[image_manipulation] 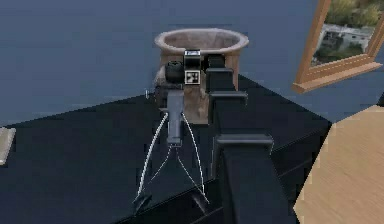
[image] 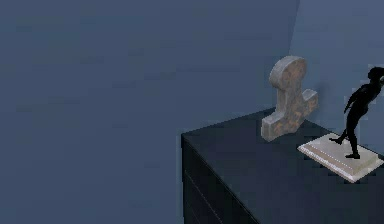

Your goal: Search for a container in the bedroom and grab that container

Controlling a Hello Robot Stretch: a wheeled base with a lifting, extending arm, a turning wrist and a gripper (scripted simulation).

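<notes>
- Where the arm side view reached farthest out, the container [image_manipulation: 215, 42], a brown wide-rimmed pot, stood upright on the dark cabinet top [image_manipulation: 70, 150], close to the blue wall [image_manipulation: 80, 40].
- Two white marker squares [image_manipulation: 190, 64] at the arm's far end lay directly in front of the pot's lower body; contact between them could not be judged.
- The gripper [image_manipulation: 170, 200] pointed away from the pot, toward the picture's bottom edge, with its thin fingers [image_manipulation: 150, 165] trailing down left of the arm [image_manipulation: 240, 150].
- Only bare cabinet top lay behind the fingertips, so the gripper held nothing; how wide the fingers stood could not be told.
- The pot was well apart from the fingertips, beyond the gripper's dark body.
- A pale slab [image_manipulation: 4, 145] showed at the view's left edge, a wood-framed window [image_manipulation: 345, 45] at upper right and wooden floor [image_manipulation: 350, 170] at lower right.
- On the same dark top in the forward view stood a grey stone sculpture [image: 287, 100] and, just beside it, a black figure statue [image: 357, 120] on a white base [image: 340, 158].
</notes>
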